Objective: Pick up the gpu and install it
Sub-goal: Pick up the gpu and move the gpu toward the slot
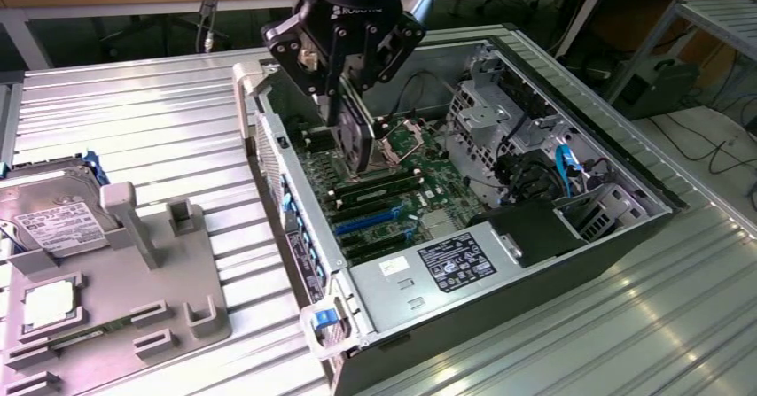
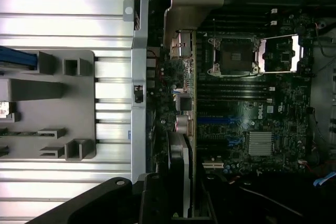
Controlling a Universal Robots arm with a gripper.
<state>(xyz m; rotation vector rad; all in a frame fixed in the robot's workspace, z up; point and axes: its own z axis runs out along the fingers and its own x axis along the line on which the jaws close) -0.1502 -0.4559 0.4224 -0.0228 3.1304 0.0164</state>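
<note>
My gripper [image 1: 347, 104] is shut on the gpu [image 1: 354, 137], a thin dark card held on edge and hanging down over the open computer case [image 1: 591, 148]. The card's lower edge is well above the green motherboard [image 1: 409, 192], near the memory slots and beyond the blue expansion slots [image 1: 361, 223]. In the wrist view the gpu [image 2: 187, 103] shows edge-on, running from my gripper [image 2: 181, 187] up the picture, parallel to the case's rear wall. The open processor socket [image 2: 233, 56] and blue slots [image 2: 218, 120] lie beside the card.
A grey fixture tray [image 1: 154, 307] sits at the exterior view's left, holding a silver hard drive [image 1: 53, 210] and a small square chip [image 1: 50, 303]. Inside the case are a drive cage [image 1: 497, 104], black and blue cables [image 1: 562, 170] and a labelled power supply [image 1: 456, 263].
</note>
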